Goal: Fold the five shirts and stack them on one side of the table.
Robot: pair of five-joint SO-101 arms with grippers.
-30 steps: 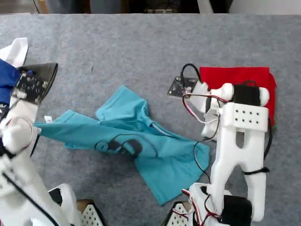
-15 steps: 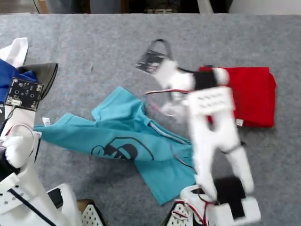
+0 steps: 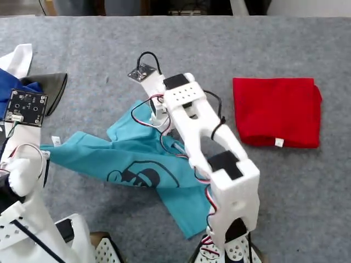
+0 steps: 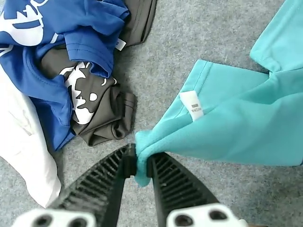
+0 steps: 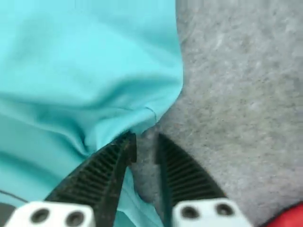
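A teal shirt [image 3: 148, 164] lies crumpled and spread out in the middle of the grey table. My left gripper [image 4: 140, 163] is shut on the shirt's left corner [image 3: 46, 153], beside its white tag [image 4: 193, 105]. My right gripper [image 5: 144, 142] is down at the shirt's far edge [image 5: 142, 113], its fingers a narrow gap apart with grey felt between them. In the high view the right arm stretches over the shirt, with its gripper [image 3: 158, 116] at the upper fold. A folded red shirt [image 3: 277, 112] lies at the right.
A loose pile of a blue shirt [image 4: 52, 42], a dark printed shirt [image 4: 94, 109] and a white shirt [image 4: 23, 142] sits at the table's left edge, close to the left gripper. Bare grey felt [image 3: 219, 49] runs along the far side.
The right arm has swung left from beside the red shirt to the teal shirt's far edge. The teal shirt's left corner has stayed in place.
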